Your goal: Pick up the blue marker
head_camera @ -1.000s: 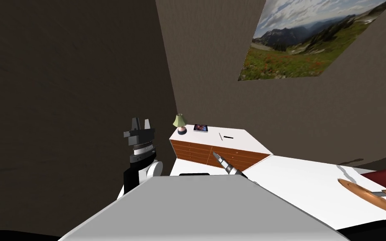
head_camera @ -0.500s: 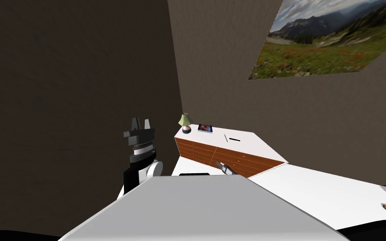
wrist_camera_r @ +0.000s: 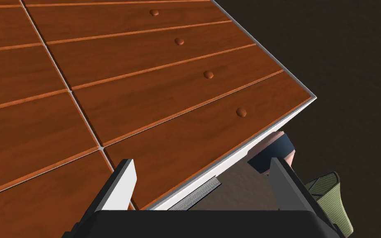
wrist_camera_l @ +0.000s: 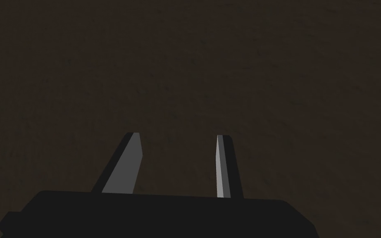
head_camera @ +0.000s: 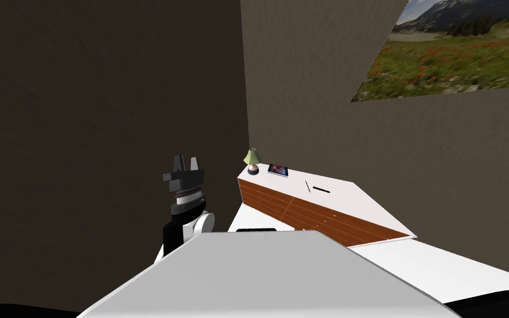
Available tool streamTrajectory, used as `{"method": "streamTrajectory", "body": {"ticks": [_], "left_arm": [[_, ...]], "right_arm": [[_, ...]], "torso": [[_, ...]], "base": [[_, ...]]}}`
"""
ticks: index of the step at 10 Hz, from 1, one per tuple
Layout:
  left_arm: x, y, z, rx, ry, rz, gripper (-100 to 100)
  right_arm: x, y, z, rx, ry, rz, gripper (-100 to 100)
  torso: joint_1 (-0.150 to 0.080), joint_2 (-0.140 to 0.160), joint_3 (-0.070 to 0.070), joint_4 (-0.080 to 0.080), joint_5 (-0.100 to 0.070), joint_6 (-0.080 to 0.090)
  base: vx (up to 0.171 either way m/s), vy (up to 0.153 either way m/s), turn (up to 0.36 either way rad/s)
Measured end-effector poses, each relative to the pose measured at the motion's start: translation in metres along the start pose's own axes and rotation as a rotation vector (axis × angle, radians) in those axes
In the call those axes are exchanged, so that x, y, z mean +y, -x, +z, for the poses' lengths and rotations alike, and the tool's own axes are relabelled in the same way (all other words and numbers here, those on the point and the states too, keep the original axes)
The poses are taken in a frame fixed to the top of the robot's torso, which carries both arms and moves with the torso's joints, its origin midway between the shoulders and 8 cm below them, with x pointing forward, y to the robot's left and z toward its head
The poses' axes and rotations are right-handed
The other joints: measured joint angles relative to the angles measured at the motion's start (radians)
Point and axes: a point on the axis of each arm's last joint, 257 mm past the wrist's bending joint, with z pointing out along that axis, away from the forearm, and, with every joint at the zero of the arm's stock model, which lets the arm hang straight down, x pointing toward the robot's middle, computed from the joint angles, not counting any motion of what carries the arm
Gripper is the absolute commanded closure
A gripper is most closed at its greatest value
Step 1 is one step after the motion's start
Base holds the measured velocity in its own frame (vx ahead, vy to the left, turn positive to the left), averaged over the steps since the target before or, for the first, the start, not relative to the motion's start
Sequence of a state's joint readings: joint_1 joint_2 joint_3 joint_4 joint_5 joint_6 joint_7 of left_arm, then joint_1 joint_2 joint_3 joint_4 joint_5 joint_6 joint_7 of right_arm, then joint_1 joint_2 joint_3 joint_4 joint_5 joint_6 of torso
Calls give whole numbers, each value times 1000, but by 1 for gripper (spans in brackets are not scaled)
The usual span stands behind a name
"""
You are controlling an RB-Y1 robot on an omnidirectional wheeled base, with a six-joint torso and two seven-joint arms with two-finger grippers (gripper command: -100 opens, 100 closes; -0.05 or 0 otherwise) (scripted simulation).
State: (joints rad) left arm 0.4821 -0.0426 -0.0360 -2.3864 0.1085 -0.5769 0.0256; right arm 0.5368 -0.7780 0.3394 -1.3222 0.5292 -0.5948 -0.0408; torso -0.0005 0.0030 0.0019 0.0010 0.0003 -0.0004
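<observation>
Against the corner walls stands a dresser (head_camera: 314,212), wood drawer fronts, white top. Facing those drawers near the lamp (head_camera: 252,159) end, the right gripper (wrist_camera_r: 202,173) is spread wide, empty. Raised at my left, the left gripper (head_camera: 185,163) has blades parted, empty. Mid-top, the dark marker (head_camera: 321,189) lies flat, long axis along the back wall, thin stick (head_camera: 307,186) just beside, bare top beyond.

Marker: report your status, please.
Left tool open, idle. Right tool open, facing drawer fronts. Dark marker on dresser top, untouched. Thin stick beside it.
</observation>
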Motion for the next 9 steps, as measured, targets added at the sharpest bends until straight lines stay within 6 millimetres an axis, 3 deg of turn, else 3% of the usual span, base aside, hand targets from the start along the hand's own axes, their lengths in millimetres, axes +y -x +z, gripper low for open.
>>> {"method": "streamTrajectory", "body": {"ticks": [5, 6, 8, 9], "left_arm": [[0, 0, 0, 0, 0, 0, 0], [0, 0, 0, 0, 0, 0, 0], [0, 0, 0, 0, 0, 0, 0], [0, 0, 0, 0, 0, 0, 0]], "right_arm": [[-84, -39, -56, 185, -163, -113, -100], [-96, -45, -71, 230, -191, -143, -100], [-113, -56, -82, 265, -224, -162, -100], [-128, -58, -102, 303, -251, -188, -100]], "torso": [[-2, -1, 0, 0, -1, 1], [-3, 0, 0, 0, 0, 1], [-2, -1, -1, 0, -1, 2], [-2, -1, -1, 0, 0, 0]], "base": [[-30, -10, 201], [-27, -22, 166], [-18, -9, 162], [-25, -24, 143]]}}
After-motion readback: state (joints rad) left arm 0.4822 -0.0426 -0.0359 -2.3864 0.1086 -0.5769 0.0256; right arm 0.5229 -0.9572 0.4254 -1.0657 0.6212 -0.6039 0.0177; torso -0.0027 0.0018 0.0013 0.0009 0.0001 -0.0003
